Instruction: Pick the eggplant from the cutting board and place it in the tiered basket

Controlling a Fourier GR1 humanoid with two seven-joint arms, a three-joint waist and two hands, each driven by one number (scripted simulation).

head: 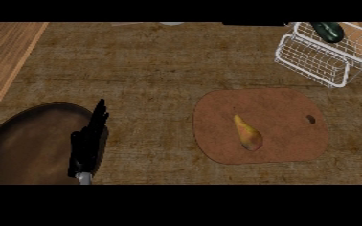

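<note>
A brown cutting board [283, 110] lies at the right of the counter. On it rests a yellow-orange, pear-shaped item [247, 133], narrow end pointing away from me. The white wire tiered basket [311, 60] stands at the far right corner, and a dark, glossy, rounded item [329, 31] that looks like the eggplant sits in its upper tier. My left hand [88, 143] shows at the lower left, open and resting with fingers up, holding nothing. My right hand is out of sight.
A large dark brown round plate [35, 141] lies at the lower left, partly under my left hand. A lighter wooden strip [17, 52] runs along the far left edge of the counter.
</note>
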